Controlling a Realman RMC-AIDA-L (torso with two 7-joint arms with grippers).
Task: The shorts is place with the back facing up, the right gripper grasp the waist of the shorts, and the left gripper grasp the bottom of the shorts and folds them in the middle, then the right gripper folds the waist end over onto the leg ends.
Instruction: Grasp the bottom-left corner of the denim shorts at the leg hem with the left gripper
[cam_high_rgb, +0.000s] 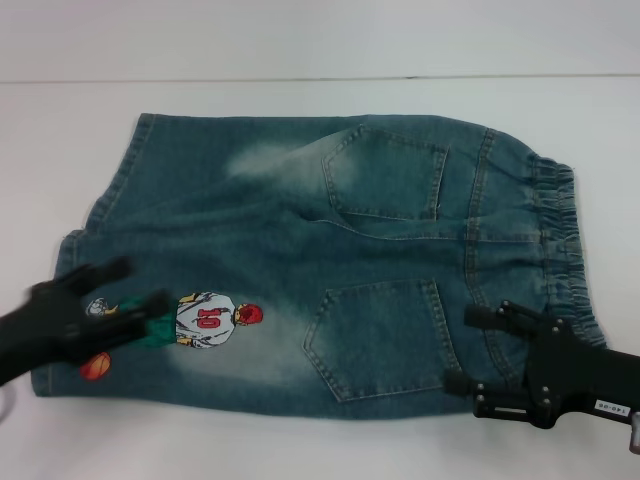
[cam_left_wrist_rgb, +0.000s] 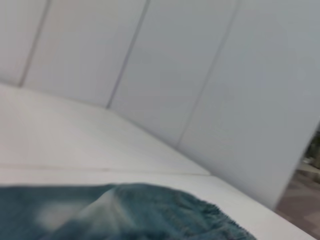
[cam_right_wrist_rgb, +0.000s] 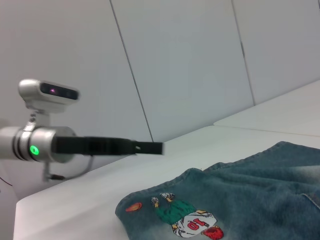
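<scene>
The shorts (cam_high_rgb: 330, 250) lie flat on the white table, back up, with two patch pockets showing. The gathered waist (cam_high_rgb: 560, 250) is at the right and the leg hems (cam_high_rgb: 85, 250) at the left. A cartoon figure (cam_high_rgb: 205, 320) and an orange ball print mark the near leg. My left gripper (cam_high_rgb: 140, 285) is open and motion-blurred over that near leg hem, beside the figure. The right wrist view shows the left gripper (cam_right_wrist_rgb: 150, 147) above the shorts (cam_right_wrist_rgb: 240, 200), apart from the cloth. My right gripper (cam_high_rgb: 468, 350) is open over the near waist corner, by the near pocket. It holds nothing.
The white table (cam_high_rgb: 320, 440) runs on all sides of the shorts, with a seam line at the back (cam_high_rgb: 300, 78). Pale wall panels (cam_left_wrist_rgb: 200, 75) stand behind it. The left wrist view shows only a denim edge (cam_left_wrist_rgb: 125, 215).
</scene>
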